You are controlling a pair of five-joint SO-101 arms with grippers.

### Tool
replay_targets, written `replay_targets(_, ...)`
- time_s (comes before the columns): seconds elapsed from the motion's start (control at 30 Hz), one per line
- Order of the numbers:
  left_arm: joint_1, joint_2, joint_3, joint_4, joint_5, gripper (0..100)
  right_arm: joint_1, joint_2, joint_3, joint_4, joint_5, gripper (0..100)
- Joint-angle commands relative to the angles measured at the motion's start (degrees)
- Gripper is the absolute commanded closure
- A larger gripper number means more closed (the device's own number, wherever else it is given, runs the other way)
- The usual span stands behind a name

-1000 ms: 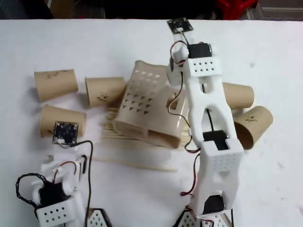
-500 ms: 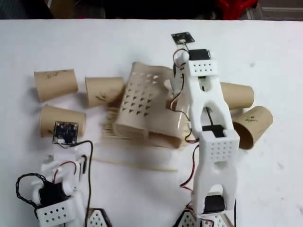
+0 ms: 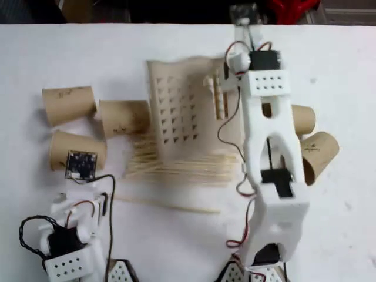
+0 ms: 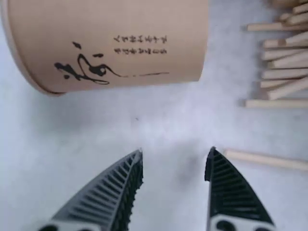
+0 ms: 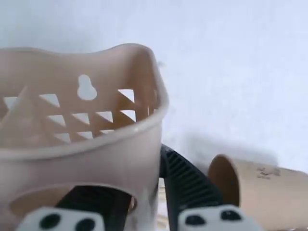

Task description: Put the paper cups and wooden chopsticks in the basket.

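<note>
Nothing looked binned yet — five paper cups (image 3: 69, 104) lay on their sides, three left and two right of the basket (image 3: 182, 106), wooden chopsticks (image 3: 182, 164) heaped just near of it — right gripper (image 5: 142, 173) clamped the basket's wall, left gripper (image 4: 174, 159) gaped empty beside the near-left cup.

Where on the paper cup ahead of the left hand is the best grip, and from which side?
Probably its side wall at mid-length, from above. The paper cup lies on its side, lengthwise across the open left hand, so turn the wrist until the hand closes across the round body, not end to end.
</note>
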State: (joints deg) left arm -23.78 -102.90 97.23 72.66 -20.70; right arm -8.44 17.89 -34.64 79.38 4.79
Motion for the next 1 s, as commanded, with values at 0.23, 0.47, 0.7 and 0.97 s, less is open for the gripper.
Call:
replay_targets(0.23,-0.48,-0.22,-0.18,0.18,-0.18,78,0.84,-9.98,-1.67,-22.02,-2.99,98.3)
replay_targets(0.47,-0.48,-0.22,-0.18,0.18,-0.18,78,0.66,4.53,-2.20,-40.84,-2.99,98.3)
replay_targets(0.7,-0.48,-0.22,-0.18,0.18,-0.18,78,1.98,16.04,-2.11,-51.82,-15.12,98.3)
replay_targets(0.97,-0.48,-0.22,-0.18,0.18,-0.18,78,5.58,16.40,-0.26,-36.18,-19.16,98.1)
